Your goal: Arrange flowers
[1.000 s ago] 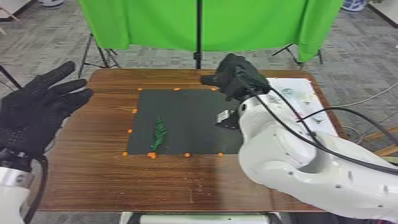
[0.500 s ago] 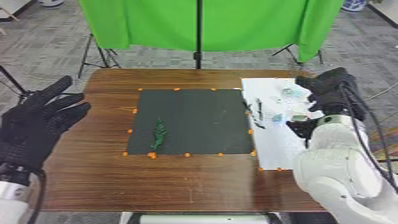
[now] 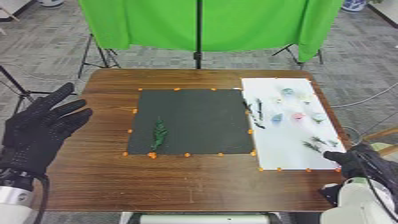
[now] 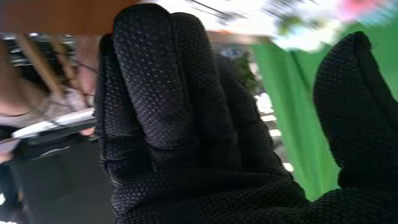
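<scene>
Right hand (image 3: 362, 162) is released at the white sheet's (image 3: 282, 152) near right corner; best pinch one stem, sparing the flowers (image 3: 298, 117) there. A sprig (image 3: 160, 134) lies toward the black mat's (image 3: 204, 117) near left corner.

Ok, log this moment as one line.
right hand: open, by near right corner of white sheet; left hand: open, left of black mat; green sprig: on mat; flowers: on sheet

On the surface, on its mats, and on the things around it, I can read no text, no label, no number and no sign.
</scene>
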